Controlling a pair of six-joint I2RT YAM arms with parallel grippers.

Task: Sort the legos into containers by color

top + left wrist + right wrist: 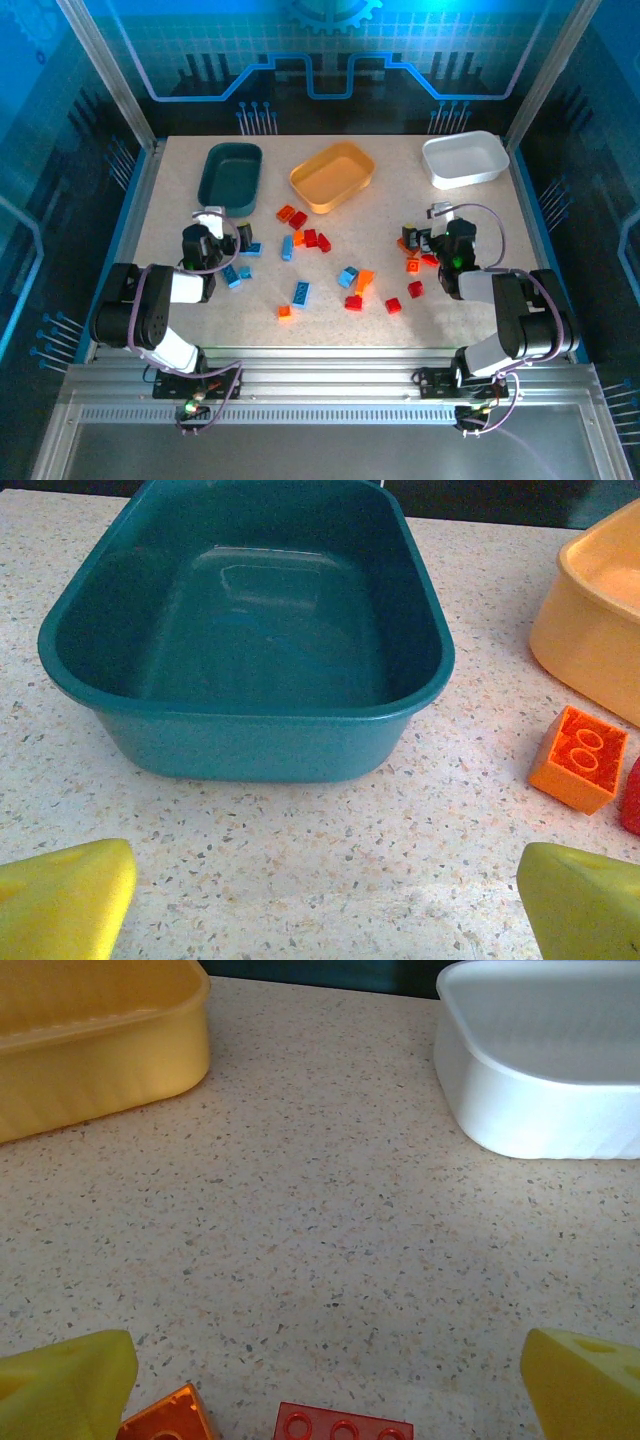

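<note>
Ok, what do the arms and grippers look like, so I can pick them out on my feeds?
The left arm and right arm are black with rounded joints and pale grey-white link sections; a thin purple cable loops along each. A small green light glows at the right wrist. The left gripper and right gripper have blunt, wedge-shaped yellow-green fingers.

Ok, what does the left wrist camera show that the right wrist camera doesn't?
Left wrist: the empty teal tray straight ahead, an orange brick to its right. Right wrist: the white tray at upper right, a red brick at the bottom edge. Both: the yellow-orange tray, the speckled table, and open jaws on the left gripper and right gripper.
</note>
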